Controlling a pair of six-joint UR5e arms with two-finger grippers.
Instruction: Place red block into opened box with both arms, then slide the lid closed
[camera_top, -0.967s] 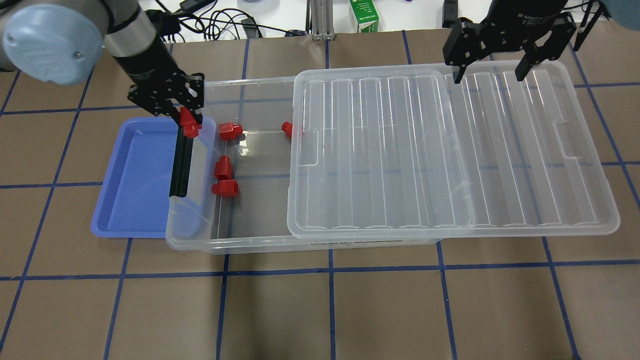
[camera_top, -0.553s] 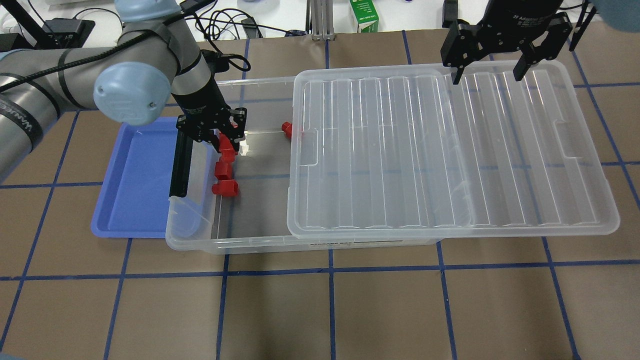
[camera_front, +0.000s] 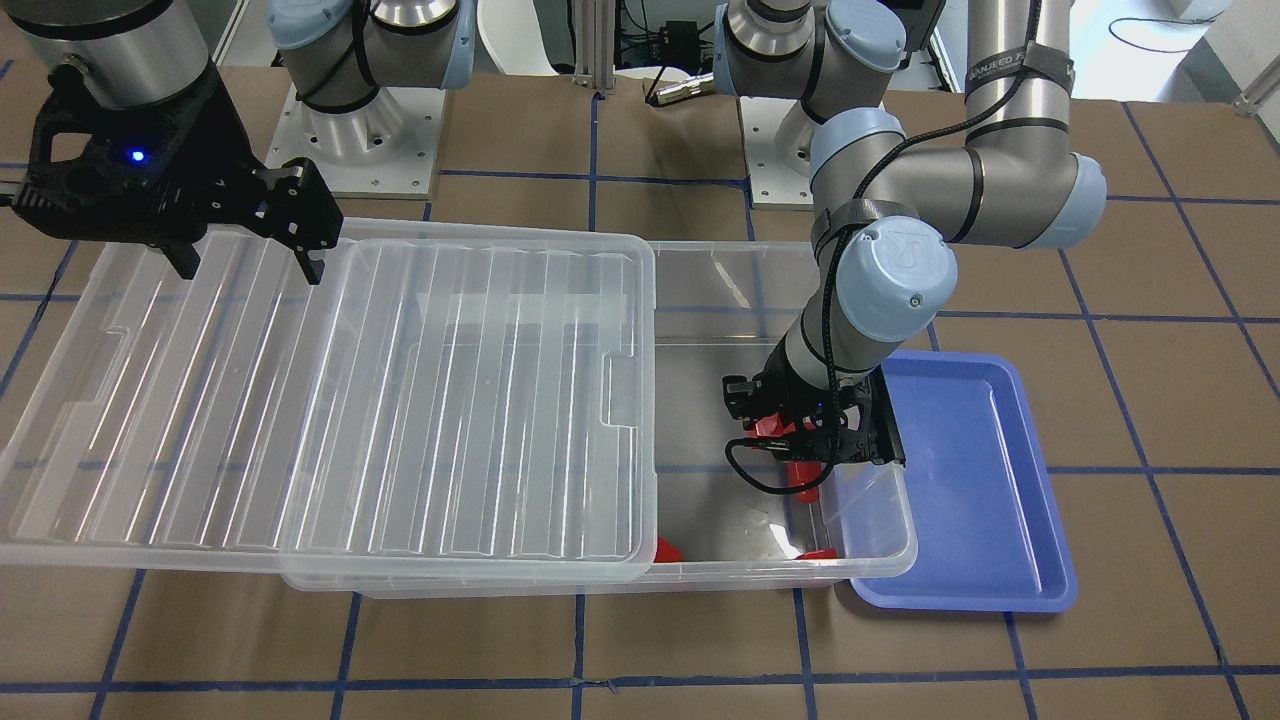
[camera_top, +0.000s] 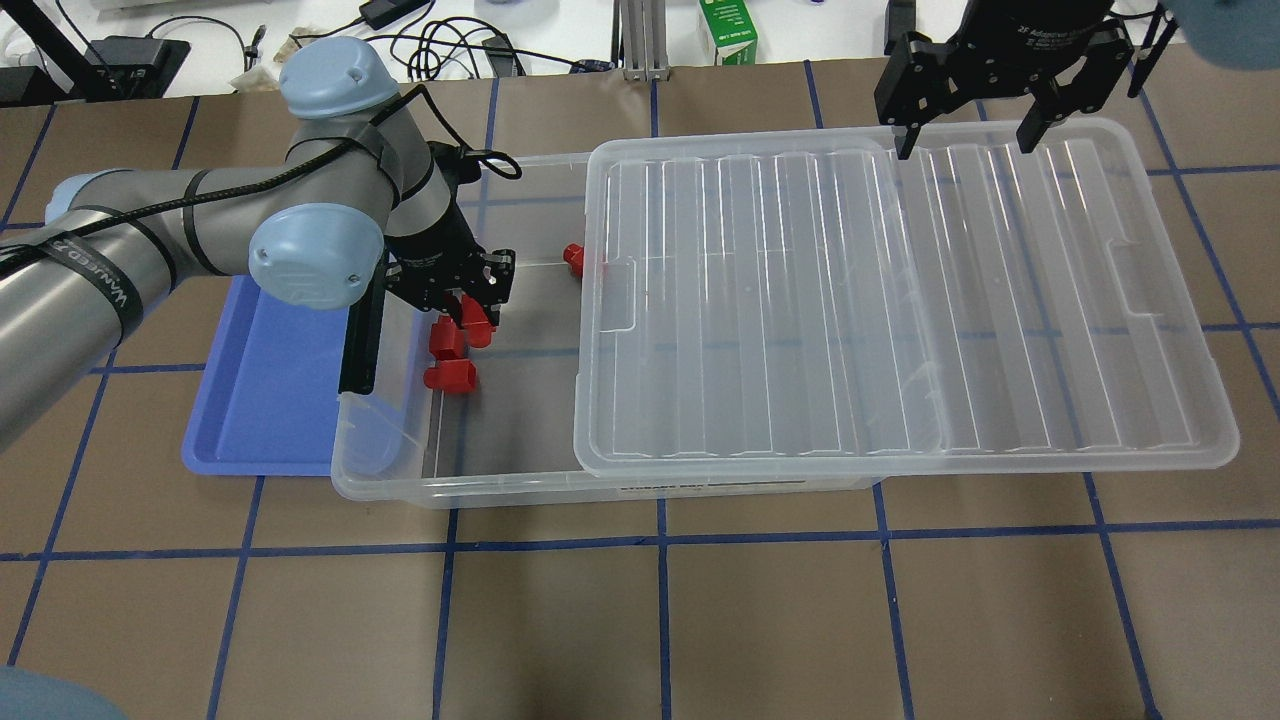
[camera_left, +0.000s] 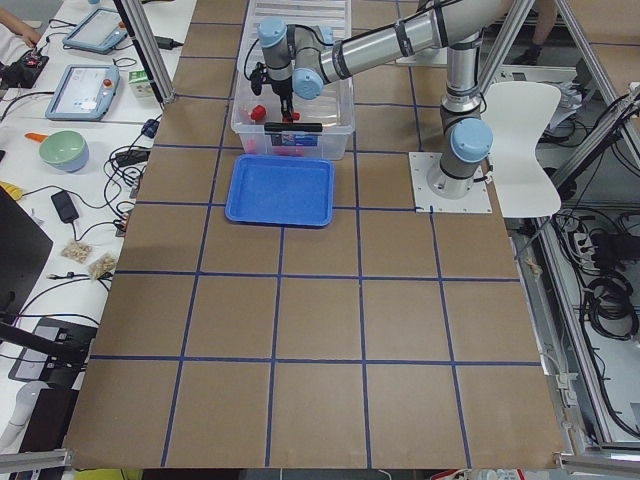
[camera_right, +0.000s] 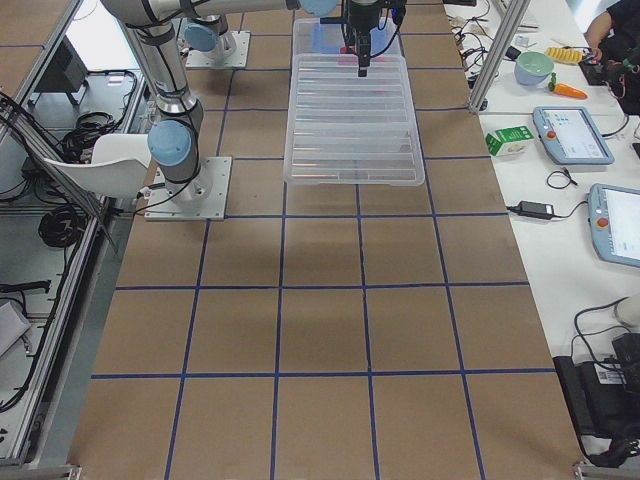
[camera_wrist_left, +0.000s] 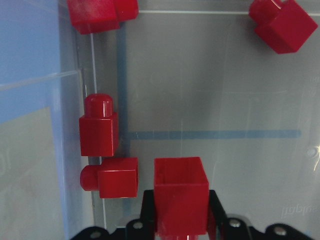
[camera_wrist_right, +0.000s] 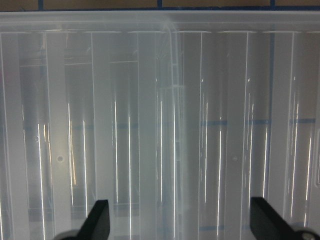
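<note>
L gripper (camera_top: 470, 305) clamps the block (camera_wrist_left: 180, 192) betw. its fingers, low inside the box (camera_top: 500, 487) at its uncovered end (two other blocks (camera_wrist_left: 99, 134) just beside it). R gripper (camera_top: 962, 143) is spread wide above the lid (camera_top: 800, 300).

The lid (camera_top: 900, 300) is covering most of the box (camera_top: 500, 492), leaving only a strip open at the left of the overhead view. The left pincer (camera_wrist_left: 181, 220) is filling that strip, clamping the red block (camera_wrist_left: 180, 190). In the wrist view, an upper loose block (camera_wrist_left: 99, 132) and a lower loose block (camera_wrist_left: 117, 177) are crowding its left side by the box wall. Bare floor is lying open ahead and right, up to the top-left block (camera_wrist_left: 100, 12) and top-right block (camera_wrist_left: 282, 25). The right pincer (camera_top: 962, 145) is hanging spread above the lid's far edge.
</note>
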